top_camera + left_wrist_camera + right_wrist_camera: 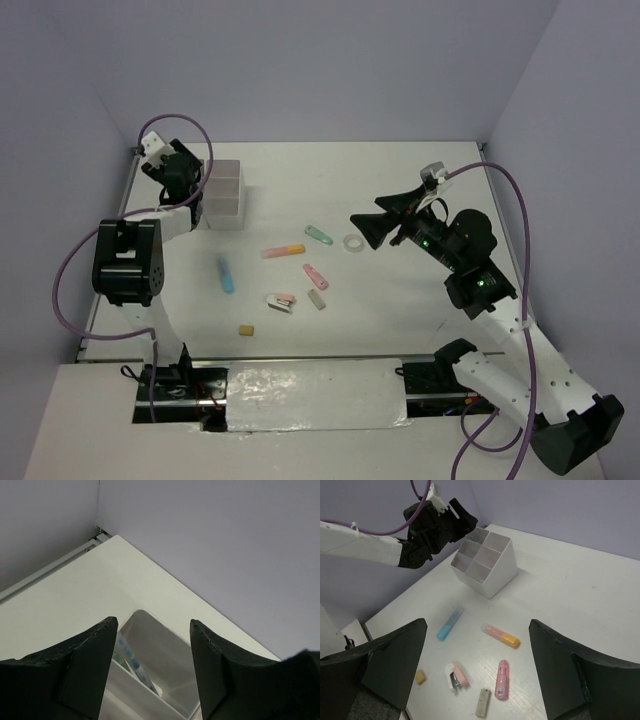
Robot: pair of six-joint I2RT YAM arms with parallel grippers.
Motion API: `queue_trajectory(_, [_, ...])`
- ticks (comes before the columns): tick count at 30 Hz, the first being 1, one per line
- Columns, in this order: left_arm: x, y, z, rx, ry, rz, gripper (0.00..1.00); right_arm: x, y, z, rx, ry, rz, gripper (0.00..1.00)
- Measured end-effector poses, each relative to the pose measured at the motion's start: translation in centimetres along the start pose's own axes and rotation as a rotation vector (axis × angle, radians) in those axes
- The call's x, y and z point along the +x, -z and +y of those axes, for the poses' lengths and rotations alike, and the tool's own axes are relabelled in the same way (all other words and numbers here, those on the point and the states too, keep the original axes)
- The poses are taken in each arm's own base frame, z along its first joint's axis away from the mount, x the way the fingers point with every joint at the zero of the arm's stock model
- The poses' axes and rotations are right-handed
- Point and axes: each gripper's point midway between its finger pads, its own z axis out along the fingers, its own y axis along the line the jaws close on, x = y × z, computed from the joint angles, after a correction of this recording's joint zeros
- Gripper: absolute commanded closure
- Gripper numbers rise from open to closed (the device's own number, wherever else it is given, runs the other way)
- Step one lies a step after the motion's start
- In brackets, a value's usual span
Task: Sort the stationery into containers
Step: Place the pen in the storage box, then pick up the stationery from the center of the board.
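Observation:
The white divided container (228,192) stands at the back left of the table. My left gripper (172,159) hovers at its left side, open and holding nothing. In the left wrist view its fingers (85,665) straddle a compartment (165,655) in which a thin pen with blue marks (132,667) leans. My right gripper (364,231) hangs open and empty above mid-table. Below it lie a blue highlighter (450,623), an orange-pink highlighter (501,635), a pink highlighter (502,679), a stapler-like piece (456,676), a grey eraser (482,702) and a tan block (420,676).
A green highlighter (319,235) and a clear tape ring (353,243) lie just left of the right gripper. The left arm's purple cable (70,270) loops beside the table's left edge. Grey walls close in the back and both sides.

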Motion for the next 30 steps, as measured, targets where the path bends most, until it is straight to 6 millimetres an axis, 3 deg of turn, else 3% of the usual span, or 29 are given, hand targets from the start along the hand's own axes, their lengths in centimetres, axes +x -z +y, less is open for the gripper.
queue_trajectory(2, [0.0, 0.0, 0.0, -0.002, 0.015, 0.001, 0.21, 0.0, 0.0, 0.0, 0.000, 0.000, 0.000, 0.09])
queue_trajectory(5, [0.0, 0.6, 0.0, -0.018, 0.013, 0.025, 0.01, 0.5, -0.4, -0.3, 0.004, -0.007, 0.018, 0.09])
queue_trajectory(8, [-2.0, 1.4, -1.3, -0.046, 0.030, 0.068, 0.01, 2.1, -1.5, -1.1, 0.010, -0.028, 0.072, 0.10])
queue_trajectory(11, [-7.5, 2.9, -4.6, -0.035, 0.100, 0.107, 0.01, 4.2, -3.1, -2.2, 0.028, -0.073, 0.150, 0.10])
queue_trajectory(14, [-14.2, 6.5, -6.8, 0.027, 0.196, 0.121, 0.01, 6.9, -4.1, -3.8, 0.096, -0.145, 0.263, 0.09])
queue_trajectory(15, [-16.3, 8.3, -6.9, 0.049, 0.229, 0.125, 0.01, 7.4, -4.2, -4.2, 0.123, -0.167, 0.294, 0.08])
queue_trajectory(16, [-17.6, 10.0, -6.7, 0.063, 0.254, 0.135, 0.01, 7.5, -4.2, -4.5, 0.149, -0.183, 0.312, 0.01])
queue_trajectory(18, [-19.2, 13.5, -5.3, 0.077, 0.276, 0.162, 0.01, 7.4, -3.8, -5.0, 0.204, -0.211, 0.335, 0.00])
queue_trajectory(20, [-18.2, 15.8, -3.7, 0.060, 0.262, 0.215, 0.01, 7.1, -3.3, -5.4, 0.254, -0.221, 0.350, 0.00])
queue_trajectory(22, [-15.7, 17.4, -2.1, 0.036, 0.210, 0.287, 0.01, 7.1, -2.9, -5.8, 0.298, -0.225, 0.369, 0.00])
queue_trajectory(24, [-11.7, 18.6, -0.8, 0.005, 0.128, 0.393, 0.01, 7.7, -2.4, -6.1, 0.331, -0.227, 0.395, 0.00])
queue_trajectory(28, [-1.5, 21.4, 1.4, -0.067, -0.101, 0.645, 0.01, 9.8, -1.4, -5.8, 0.363, -0.225, 0.462, 0.01])
queue_trajectory(30, [1.9, 23.4, 2.5, -0.087, -0.202, 0.735, 0.01, 10.9, -0.9, -5.1, 0.364, -0.211, 0.498, 0.01])
